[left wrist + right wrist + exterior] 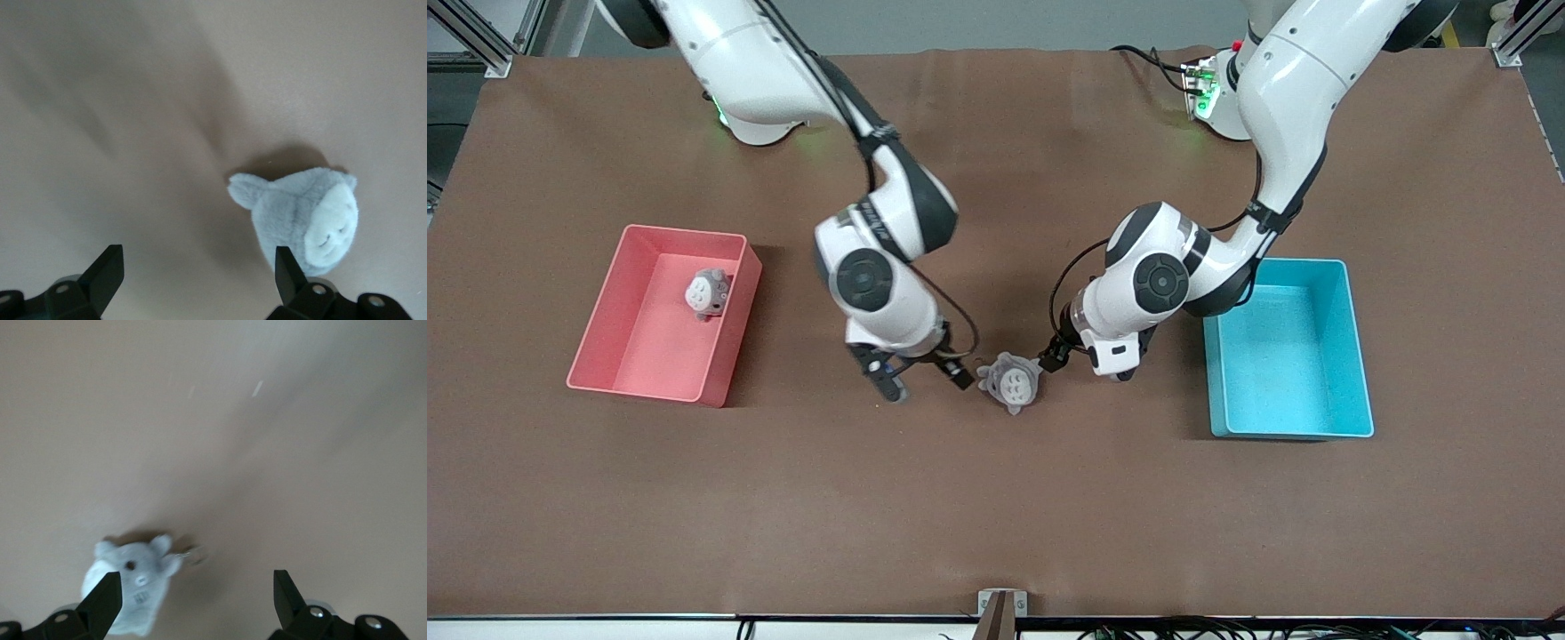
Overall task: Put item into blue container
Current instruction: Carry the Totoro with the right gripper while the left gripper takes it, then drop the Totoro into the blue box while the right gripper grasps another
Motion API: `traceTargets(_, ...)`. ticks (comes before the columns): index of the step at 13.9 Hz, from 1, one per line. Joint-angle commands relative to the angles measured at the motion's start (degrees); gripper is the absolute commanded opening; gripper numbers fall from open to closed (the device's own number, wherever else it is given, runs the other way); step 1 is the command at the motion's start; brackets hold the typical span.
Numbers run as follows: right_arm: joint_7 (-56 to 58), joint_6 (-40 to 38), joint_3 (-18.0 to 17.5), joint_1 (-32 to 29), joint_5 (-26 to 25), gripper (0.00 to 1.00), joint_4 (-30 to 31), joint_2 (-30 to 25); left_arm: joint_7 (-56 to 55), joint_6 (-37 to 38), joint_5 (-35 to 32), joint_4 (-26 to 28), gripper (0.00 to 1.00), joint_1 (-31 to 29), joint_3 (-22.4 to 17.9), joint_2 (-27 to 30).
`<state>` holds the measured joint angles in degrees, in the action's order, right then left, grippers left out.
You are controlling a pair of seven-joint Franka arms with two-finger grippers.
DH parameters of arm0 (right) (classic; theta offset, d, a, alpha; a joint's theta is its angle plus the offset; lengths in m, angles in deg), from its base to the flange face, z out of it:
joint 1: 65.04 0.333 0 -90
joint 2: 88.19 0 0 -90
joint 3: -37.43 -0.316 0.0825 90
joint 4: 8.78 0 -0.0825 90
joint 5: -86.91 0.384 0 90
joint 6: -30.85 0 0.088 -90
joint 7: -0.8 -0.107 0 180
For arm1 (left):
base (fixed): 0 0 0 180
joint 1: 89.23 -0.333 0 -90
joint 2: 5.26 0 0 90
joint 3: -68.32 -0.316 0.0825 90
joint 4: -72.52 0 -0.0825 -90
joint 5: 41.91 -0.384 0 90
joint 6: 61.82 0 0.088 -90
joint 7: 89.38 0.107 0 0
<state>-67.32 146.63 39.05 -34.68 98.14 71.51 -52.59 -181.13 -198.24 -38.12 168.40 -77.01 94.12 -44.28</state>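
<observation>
the grey plush toy [1011, 382] lies on the brown table [996, 498], out in the middle between the two bins, with its pale belly turned up toward the front camera and a small ear sticking out on each side. the blue container [1288, 356] sits toward the left arm's end of the table, well apart from the toy, with nothing visible in it. the pink bin [663, 311] sits toward the right arm's end and has a second small grey-and-white plush toy [709, 292] in it, close to the wall on the side toward the middle of the table. the left gripper [1060, 351] is low over the table just beside the toy; its fingers [287, 270] are spread wide and grasp nothing, and in the left wrist view the toy [303, 217] lies right by one fingertip, not between the two. the right gripper [925, 378] is well above the table on the toy's other flank, also spread wide and holding nothing; in the right wrist view the toy [130, 583] lies by one of its fingers [103, 600].
</observation>
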Motion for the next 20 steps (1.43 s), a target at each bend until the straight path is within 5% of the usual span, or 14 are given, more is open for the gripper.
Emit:
traceTargets(1, 20.4, -4.3, -1.7, -9.1, 0.9, 1.00, 11.1, -12.0, -2.0, -4.1, 0.9, -1.4, 1.00, 0.3, 0.0, -2.7)
traceTargets(5, 40.8, -2.1, -1.4, -21.5, -4.7, 1.00, 28.7, -24.3, -3.5, -7.5, 0.4, -3.0, 1.00, 1.0, -0.2, -2.8)
traceTargets(8, 51.4, 5.9, -1.4, -30.3, -6.8, 1.00, 41.6, -30.2, -3.9, -18.2, 0.7, -3.0, 1.00, 2.9, -0.4, -6.4)
traceTargets(14, 56.3, 26.3, -1.4, -35.4, -6.8, 1.00, 62.1, -32.9, -4.2, -23.5, 0.3, -2.7, 0.97, 8.2, -5.1, -9.6)
traceTargets(18, 56.2, 31.7, -1.5, -35.9, -5.9, 1.00, 65.1, -29.5, -3.0, -23.6, 0.1, -3.0, 0.04, 8.6, -6.1, -9.2)
traceTargets(20, 56.2, 32.1, -1.5, -35.9, -5.9, 1.00, 65.1, -27.9, -3.3, -22.7, -3.0, -2.5, 0.00, 8.2, -7.3, -7.1)
